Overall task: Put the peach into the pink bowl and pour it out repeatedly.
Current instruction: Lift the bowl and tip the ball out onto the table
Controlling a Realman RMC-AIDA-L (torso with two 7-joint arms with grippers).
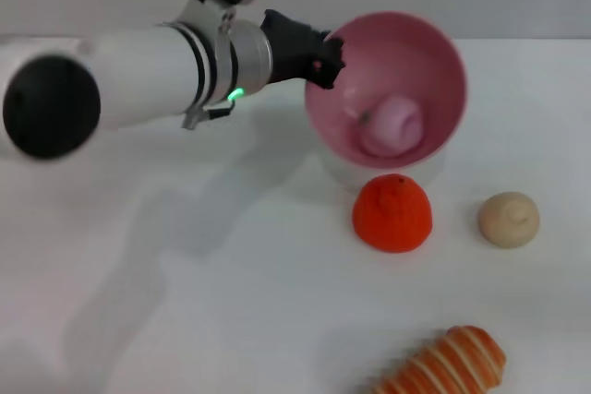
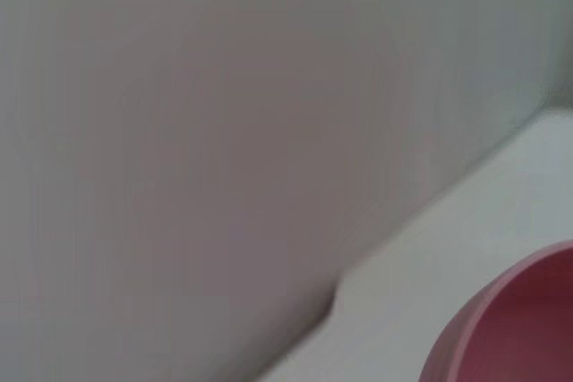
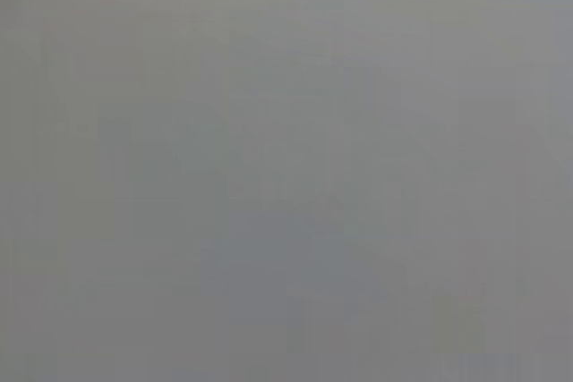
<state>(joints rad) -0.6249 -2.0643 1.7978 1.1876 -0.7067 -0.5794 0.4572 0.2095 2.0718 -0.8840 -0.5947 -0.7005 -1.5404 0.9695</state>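
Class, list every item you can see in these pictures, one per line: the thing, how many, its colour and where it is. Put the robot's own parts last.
pink bowl: one, glossy pink, far side of the table, tipped with its opening toward the camera; its rim also shows in the left wrist view.
peach: one, pale pink, lying inside the pink bowl.
orange-red fruit: one, on the table just in front of the bowl.
beige ball: one, on the table to the right of the orange-red fruit.
striped bread: one, orange with pale stripes, at the near edge of the table.
table: one, white.
left gripper: one, black, shut on the bowl's left rim, on a white arm.
Right gripper: not in view.
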